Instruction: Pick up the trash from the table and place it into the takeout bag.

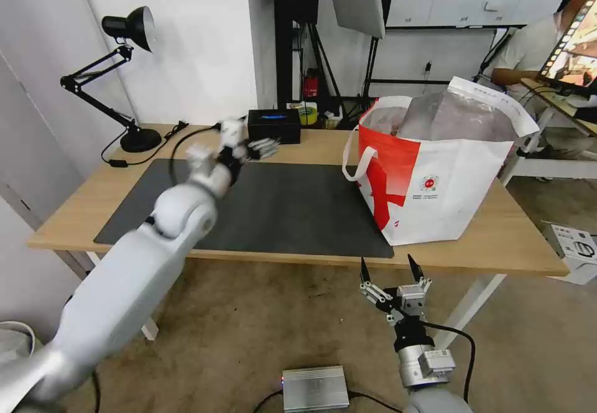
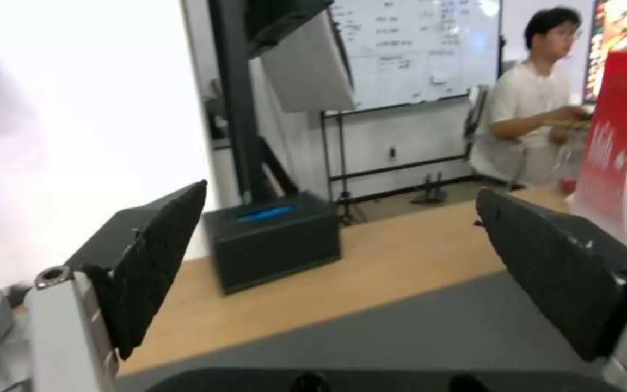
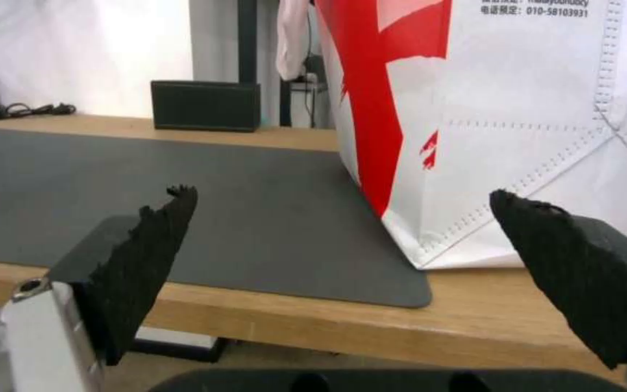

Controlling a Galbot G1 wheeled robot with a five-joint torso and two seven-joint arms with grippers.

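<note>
below the table's point(image 1: 311, 257) near edge, short of the takeout bag point(image 1: 448, 189), the right gripper point(image 1: 389, 271) waits, fingers wide and empty. beyond, the left gripper point(image 1: 264, 147) hangs wide, empty, over the mat's point(image 1: 280, 208) far edge beside the black box point(image 1: 273, 125). no trash visible on the mat; i'd scan before reaching.

A black desk lamp point(image 1: 127, 77) on a jointed arm stands at the far left, its cord point(image 1: 155, 148) trailing beside its round base. A black box point(image 1: 273, 125) with a blue strip on top sits ahead, between the 2 finger pads. Yellow tape roll point(image 1: 307, 114) lies just beyond it. A grey metal unit point(image 1: 315, 388) rests on the floor; a white carton point(image 1: 575, 248) sits far right.
</note>
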